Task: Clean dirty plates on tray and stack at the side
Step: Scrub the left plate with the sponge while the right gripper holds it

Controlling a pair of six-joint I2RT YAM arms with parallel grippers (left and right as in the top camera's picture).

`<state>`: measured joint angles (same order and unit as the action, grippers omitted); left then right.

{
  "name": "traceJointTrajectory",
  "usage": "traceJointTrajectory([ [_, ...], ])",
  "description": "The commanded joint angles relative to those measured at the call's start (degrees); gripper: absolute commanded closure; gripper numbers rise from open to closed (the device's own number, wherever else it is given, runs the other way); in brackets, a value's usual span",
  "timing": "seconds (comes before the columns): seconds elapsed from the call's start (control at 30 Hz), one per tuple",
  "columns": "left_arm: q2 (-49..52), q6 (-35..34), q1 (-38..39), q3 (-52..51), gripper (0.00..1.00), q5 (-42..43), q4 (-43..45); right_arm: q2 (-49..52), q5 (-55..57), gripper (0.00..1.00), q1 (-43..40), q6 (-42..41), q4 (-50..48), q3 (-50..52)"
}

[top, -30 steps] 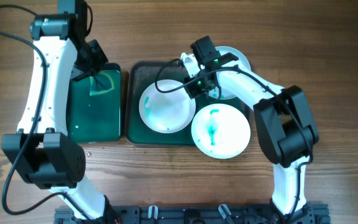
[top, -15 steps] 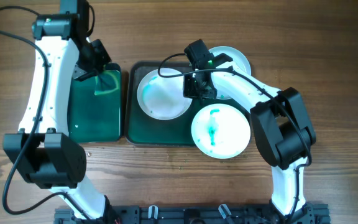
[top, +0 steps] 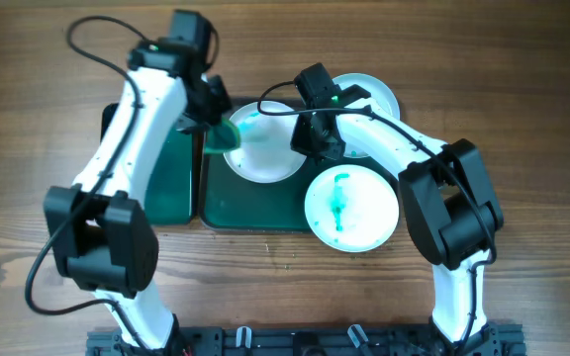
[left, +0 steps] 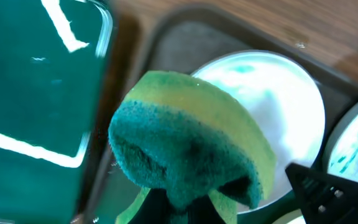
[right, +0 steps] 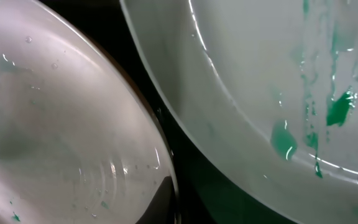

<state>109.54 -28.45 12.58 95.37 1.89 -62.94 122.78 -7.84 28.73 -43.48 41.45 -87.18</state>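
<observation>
A coarse, porous foam sponge [left: 188,146] is clamped in the left gripper [left: 178,202]. Just beyond it a smooth, glossy plate [left: 272,106] is seen, beside it a shiny, reflective bin [left: 36,81], and farther out a table [left: 241,25] of matt grained wood.

The white left arm [top: 132,119] reaches forward and bends inward, its black left gripper [top: 216,124] clamped on a green-and-yellow sponge [left: 185,143]. The white right arm [top: 394,143] folds leftward, its black right gripper [top: 310,138] angled down, jaws hidden.

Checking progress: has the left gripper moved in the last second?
Yes. The left gripper, holding the sponge, went right, from the bin to the tray.
</observation>
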Motion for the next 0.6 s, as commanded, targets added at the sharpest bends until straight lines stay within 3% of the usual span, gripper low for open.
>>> traceJointTrajectory([
  [0.0,1.2,-0.96,3.19,-5.22,0.96,2.62,6.91,1.42,3.28,0.96,-0.31,1.09,-0.5,2.47],
  [0.2,5.4,-0.96,5.38,-9.68,0.96,2.73,14.16,1.42,3.3,0.96,-0.31,1.79,-0.81,2.47],
  [0.43,8.37,-0.68,5.35,-11.02,0.96,1.75,14.75,1.42,3.3,0.96,-0.31,2.84,-1.4,2.47],
  [0.57,8.39,9.97,6.51,-11.02,0.96,11.15,15.39,1.42,3.3,0.96,-0.31,2.93,-1.55,2.47],
])
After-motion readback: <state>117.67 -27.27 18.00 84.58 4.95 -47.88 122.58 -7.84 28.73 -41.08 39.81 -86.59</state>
